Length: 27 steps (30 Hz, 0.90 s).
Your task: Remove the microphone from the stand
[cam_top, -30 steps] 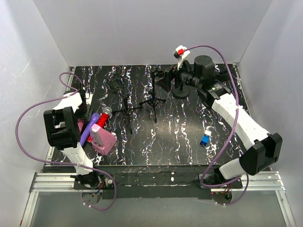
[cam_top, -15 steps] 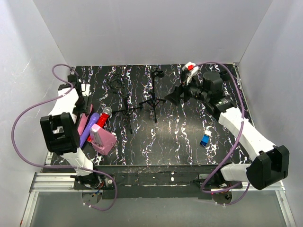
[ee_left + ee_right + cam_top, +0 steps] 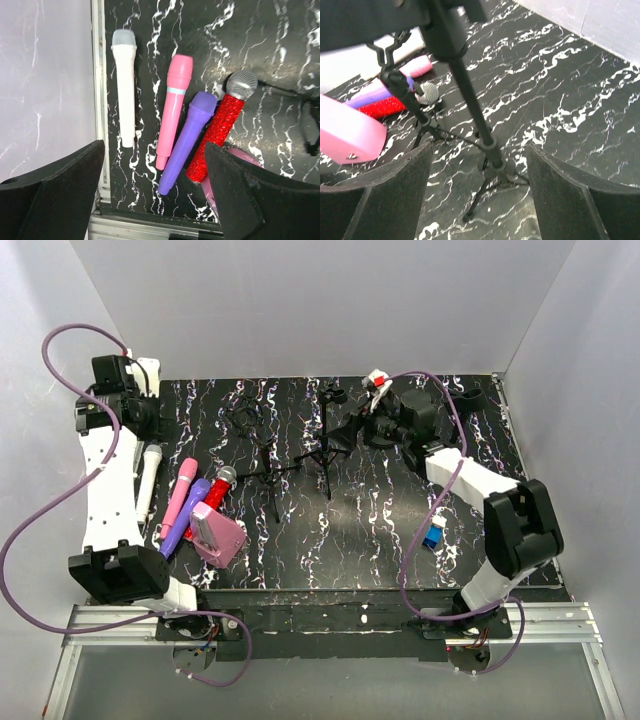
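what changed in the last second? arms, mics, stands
Left hand opened and pulled up and back toward the far left corner, uncovering the white microphone and pink microphone. Right hand went down, open, by the tall stand. Unmoved: tall stand, short stand, red microphone, purple microphone, pink box.

Worktop (image 3: 380, 530) black, white marbled veins. White microphone (image 3: 125, 95), grey head. Pink microphone (image 3: 173, 110). Purple microphone (image 3: 187, 140). Red microphone (image 3: 217, 135) glittery, silver mesh head. Stand (image 3: 470, 100) black.
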### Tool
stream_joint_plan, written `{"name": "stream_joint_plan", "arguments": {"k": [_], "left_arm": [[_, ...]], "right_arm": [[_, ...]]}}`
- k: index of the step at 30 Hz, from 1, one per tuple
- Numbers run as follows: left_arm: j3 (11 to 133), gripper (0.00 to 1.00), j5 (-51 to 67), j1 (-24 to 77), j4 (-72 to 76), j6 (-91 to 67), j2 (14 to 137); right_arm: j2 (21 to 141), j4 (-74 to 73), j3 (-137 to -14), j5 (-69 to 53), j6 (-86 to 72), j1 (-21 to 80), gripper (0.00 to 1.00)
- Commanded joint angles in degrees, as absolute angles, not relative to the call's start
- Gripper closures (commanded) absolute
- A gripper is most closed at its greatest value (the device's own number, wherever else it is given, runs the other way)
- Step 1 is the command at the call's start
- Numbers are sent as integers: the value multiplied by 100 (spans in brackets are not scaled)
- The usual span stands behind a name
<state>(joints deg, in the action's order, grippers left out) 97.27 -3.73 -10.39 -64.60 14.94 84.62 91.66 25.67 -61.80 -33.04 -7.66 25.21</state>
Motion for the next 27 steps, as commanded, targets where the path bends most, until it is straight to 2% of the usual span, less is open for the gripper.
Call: {"name": "stream_joint_plan", "arguments": {"k": [1,4,8,14,17,20,23,27], "left_arm": [[10554,19,359,-1072,-6917,1415,8227],[11081,19,641,-1064,-7031,1485,8279],[11697,20,887,-1072,-7145,1643,8472],[11962,21,1957,-1055,-6751,1854,8499],[11638,21,2722,-1055,-6330,1907,8350],[11260,24,3522,-1055,-6074,2012,8288],[11057,29,3972,-661,-6065,2380,8323],[10881,30,3902,543,-6003,2979,8419]], "right_arm": [[9622,3726,-6793,-3551,-1071,2531,19],[9904,3849,-7083,-3656,-1239,2557,21],[10195,3902,-7373,-3674,-1257,2645,31],[10275,3850,-7409,-3788,-1257,2689,64],[10047,3762,-7199,-3806,-1213,2689,78],[9652,3569,-6848,-3788,-1187,2689,96],[9107,3332,-6417,-3753,-1204,2689,99],[8369,2919,-6004,-3884,-1344,2689,99]]}}
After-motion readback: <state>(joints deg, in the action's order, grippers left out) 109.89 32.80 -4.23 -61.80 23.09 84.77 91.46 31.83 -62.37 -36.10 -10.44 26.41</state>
